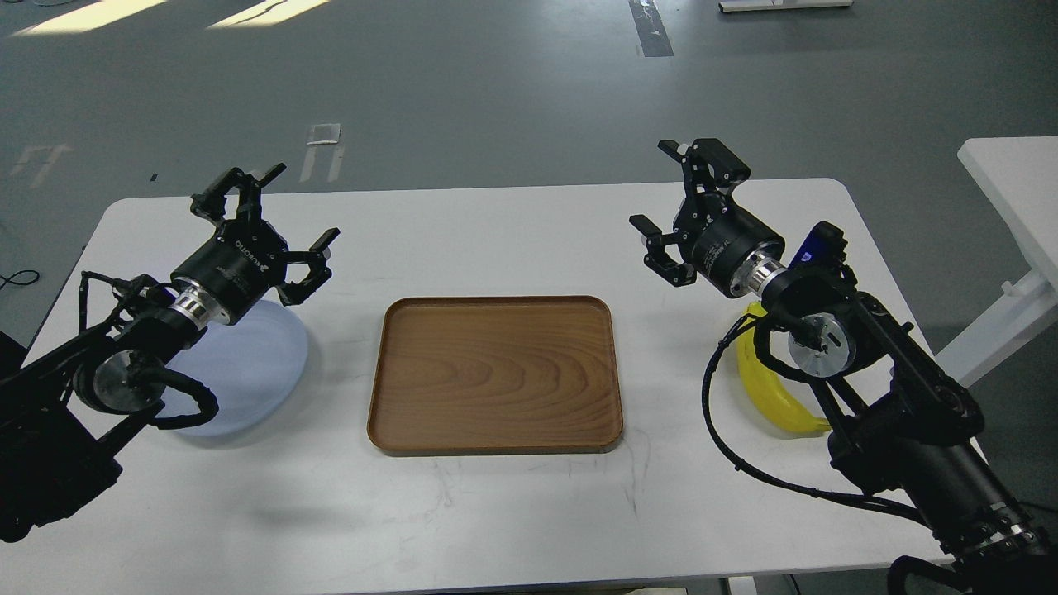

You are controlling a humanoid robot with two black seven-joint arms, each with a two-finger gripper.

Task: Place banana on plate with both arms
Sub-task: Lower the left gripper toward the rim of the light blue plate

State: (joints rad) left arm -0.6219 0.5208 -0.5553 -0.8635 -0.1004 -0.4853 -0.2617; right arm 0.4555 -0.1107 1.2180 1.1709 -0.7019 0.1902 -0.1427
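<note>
Left arm: my black jointed left arm comes in from the left edge and hangs above the near-left part of the white tabletop [496, 240]; its wrist and cables cover part of the plate.
Left gripper [285, 211]: its fingers are spread wide with nothing between them; it hovers above the far rim of the plate and touches nothing that I can see.
Plate: the round, shallow, pale blue-lavender plate [256, 364] lies flat on the tabletop, just left of the tray, and what shows of it is bare; no banana is on it.
Tray: the rectangular brown wooden tray [494, 376] sits in the middle between plate and banana, with nothing in it.
Right gripper [674, 194]: its fingers are also wide apart and hold nothing; it is raised above the tabletop, beyond the banana.
Banana: the curved bright yellow banana [773, 392] lies on the tabletop at the right, well apart from the plate, partly hidden under my right wrist and cable.
Right arm: my black right arm comes in from the lower right corner and crosses over the banana's far end.
Done: as I judge it, nothing yet; the banana is not gripped.
Left: grasp the banana, carry it across past the tray, probably with a handover between my arms, and set it on the plate.
</note>
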